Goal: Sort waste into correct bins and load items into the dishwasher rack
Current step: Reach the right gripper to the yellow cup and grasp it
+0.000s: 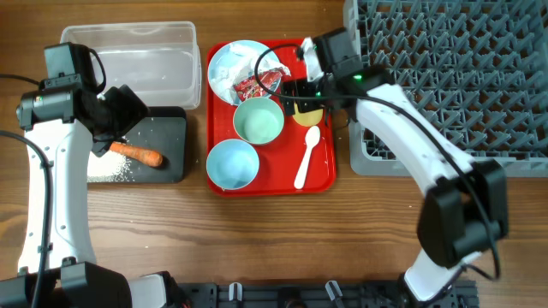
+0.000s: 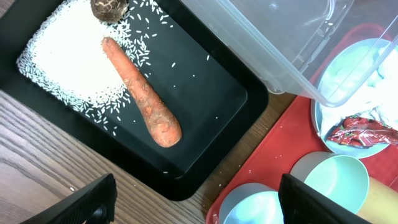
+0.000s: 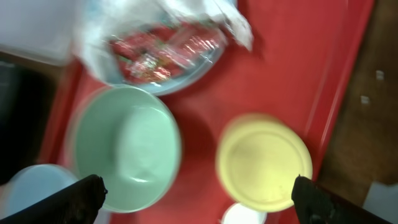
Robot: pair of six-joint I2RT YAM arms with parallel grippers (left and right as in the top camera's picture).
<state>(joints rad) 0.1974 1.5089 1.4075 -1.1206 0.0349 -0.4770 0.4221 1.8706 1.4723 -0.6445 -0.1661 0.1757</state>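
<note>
Above black tray [image 2: 211, 106] with carrot [image 2: 146, 102], left jaws spread wide; over cup [image 3: 264, 162], right jaws (likewise spread, empty).

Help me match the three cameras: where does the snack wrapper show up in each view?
Overhead: wrapper at upper centre, on the plate.
Left wrist: wrapper at the right edge, mid-height, on the same plate.
Right wrist: wrapper at the top, left of centre, blurred.
Shared landmark: the green bowl sits next to the wrapper in all three views.
</note>
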